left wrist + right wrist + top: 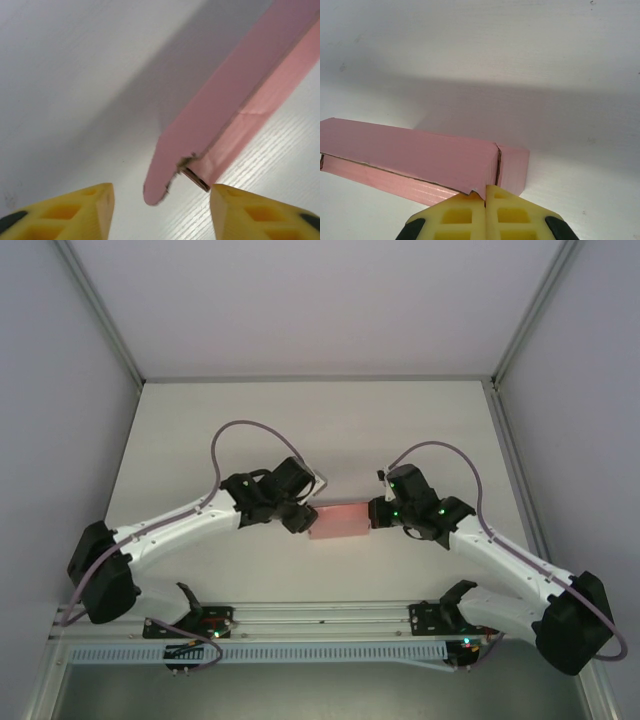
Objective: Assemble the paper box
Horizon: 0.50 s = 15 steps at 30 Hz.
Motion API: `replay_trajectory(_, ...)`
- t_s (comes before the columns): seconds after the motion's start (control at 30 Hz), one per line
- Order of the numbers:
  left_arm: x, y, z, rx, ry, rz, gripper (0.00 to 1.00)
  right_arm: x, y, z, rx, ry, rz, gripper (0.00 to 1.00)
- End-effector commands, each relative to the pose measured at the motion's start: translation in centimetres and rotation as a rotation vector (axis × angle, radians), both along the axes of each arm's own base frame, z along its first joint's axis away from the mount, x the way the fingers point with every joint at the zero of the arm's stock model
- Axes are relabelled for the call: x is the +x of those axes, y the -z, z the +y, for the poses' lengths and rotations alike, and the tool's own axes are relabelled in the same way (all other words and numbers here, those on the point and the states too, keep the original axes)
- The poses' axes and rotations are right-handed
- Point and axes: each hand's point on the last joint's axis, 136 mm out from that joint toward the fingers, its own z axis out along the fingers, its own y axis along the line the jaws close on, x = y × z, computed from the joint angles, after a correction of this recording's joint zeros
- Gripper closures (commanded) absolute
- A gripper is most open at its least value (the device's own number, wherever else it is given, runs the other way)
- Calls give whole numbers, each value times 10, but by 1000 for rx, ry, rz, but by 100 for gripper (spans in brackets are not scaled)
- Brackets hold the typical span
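The pink paper box (340, 522) lies as a small flat rectangle at the table's middle, between both grippers. My left gripper (301, 516) is at its left end and stands open. In the left wrist view the box (225, 100) runs up to the right. Its rounded end tab (157, 172) sticks out loose between and just ahead of the yellow fingers (95, 205) of the left gripper (161, 190), touching neither. My right gripper (378, 512) is at the right end. Its jaws (485, 192) are shut on the near top edge of the box (420, 155), beside the end slit.
The white table (300, 420) stretches bare behind the box to the back wall. Grey side walls with metal posts (100, 320) close in left and right. A metal rail (320, 615) with the arm bases runs along the near edge.
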Motion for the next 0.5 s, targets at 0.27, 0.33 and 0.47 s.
replay_trajectory(0.27, 22, -7, -17, -99, 12, 10, 77, -14, 11, 0, -45, -67, 59, 100)
replay_trajectory(0.33, 18, -8, -25, -121, 59, 23, 77, -15, 15, -2, -64, -72, 68, 100)
replay_trajectory(0.47, 17, 1, -24, -83, 86, 35, 77, -16, 18, -3, -74, -76, 73, 100)
